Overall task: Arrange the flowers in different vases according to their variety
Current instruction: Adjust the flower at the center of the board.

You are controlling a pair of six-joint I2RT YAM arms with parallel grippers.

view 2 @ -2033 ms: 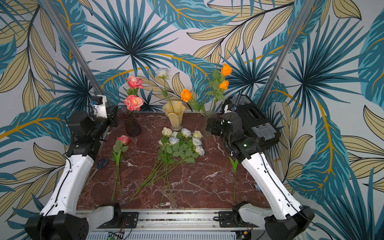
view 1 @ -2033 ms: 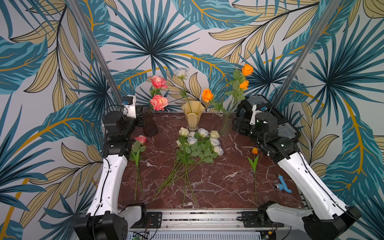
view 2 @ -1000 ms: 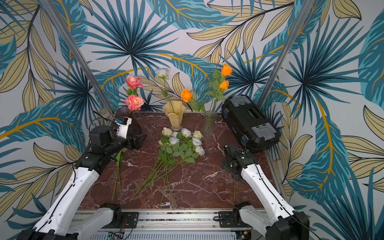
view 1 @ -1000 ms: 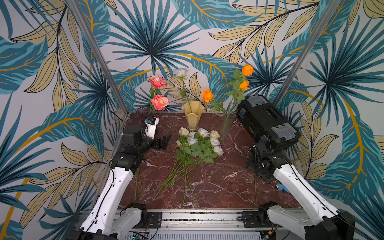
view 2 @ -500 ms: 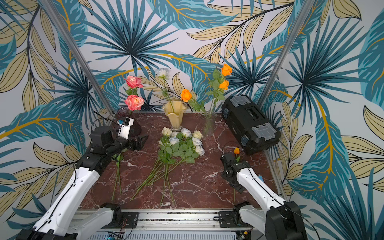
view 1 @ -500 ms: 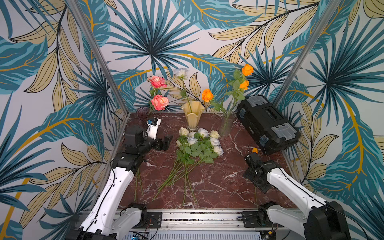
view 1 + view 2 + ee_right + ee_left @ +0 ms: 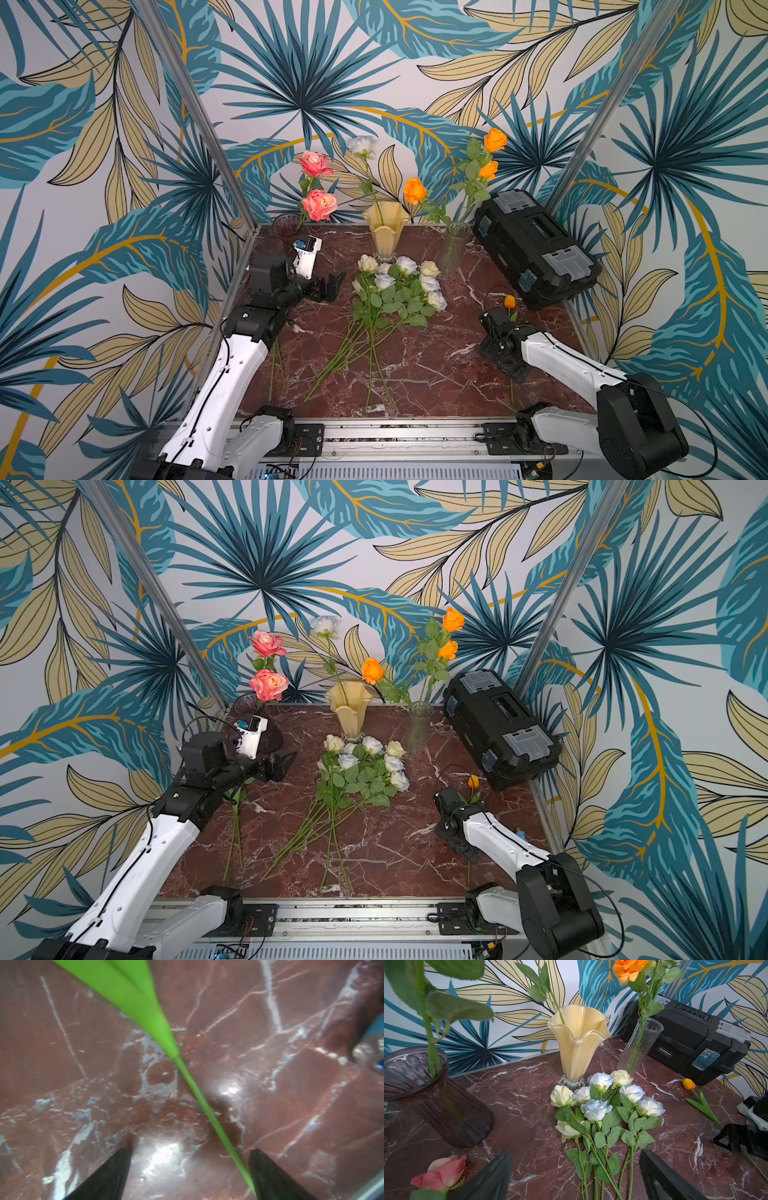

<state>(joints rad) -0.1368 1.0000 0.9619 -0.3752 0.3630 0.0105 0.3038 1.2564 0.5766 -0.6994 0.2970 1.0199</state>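
Toolbox (image 7: 536, 245) just beside orange tulip (image 7: 510, 301) — white roses (image 7: 399, 282) mid-table

A black toolbox (image 7: 536, 245) rests on the red marble table (image 7: 436, 374).

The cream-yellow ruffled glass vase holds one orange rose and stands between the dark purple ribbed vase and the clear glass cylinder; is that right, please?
Not quite: the cream-yellow ruffled glass vase holds one pale white rose, not an orange one, as both top views show. It does stand between the dark purple ribbed vase and the clear glass cylinder.
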